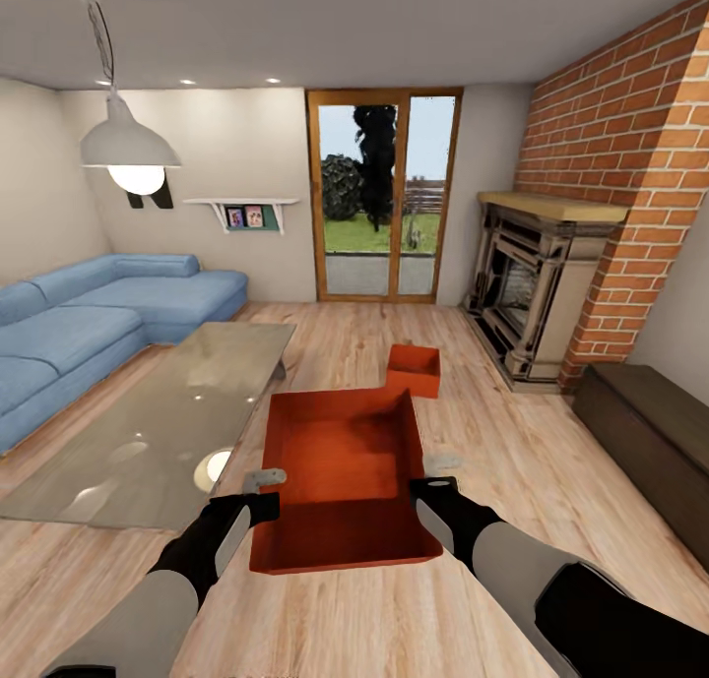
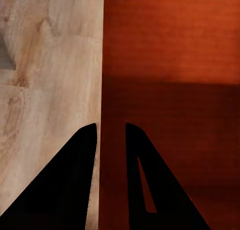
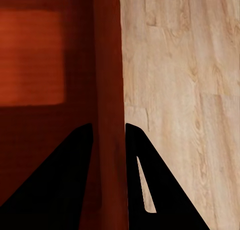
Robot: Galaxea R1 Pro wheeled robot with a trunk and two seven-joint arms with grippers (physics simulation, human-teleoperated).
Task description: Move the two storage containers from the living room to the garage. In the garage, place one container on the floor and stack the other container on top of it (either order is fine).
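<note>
Two tools (image 1: 264, 480) (image 1: 433, 481) clamp the near container (image 1: 340, 481), long axis pointing toward the glass doors (image 1: 386, 196).

Near bin (image 1: 340, 481): matt orange-red, smooth, plastic-looking. Beside it, table (image 1: 148, 432): glossy glass top. Floor (image 1: 512, 442): pale wood planks, grained. Fireplace wall (image 1: 630, 137): rough red brick.

Big orange-red rectangular open bin (image 1: 340, 481) sits btw. both jaws; second small orange-red bin (image 1: 414, 369) beyond them; glass-top coffee table (image 1: 148, 432) left.
</note>
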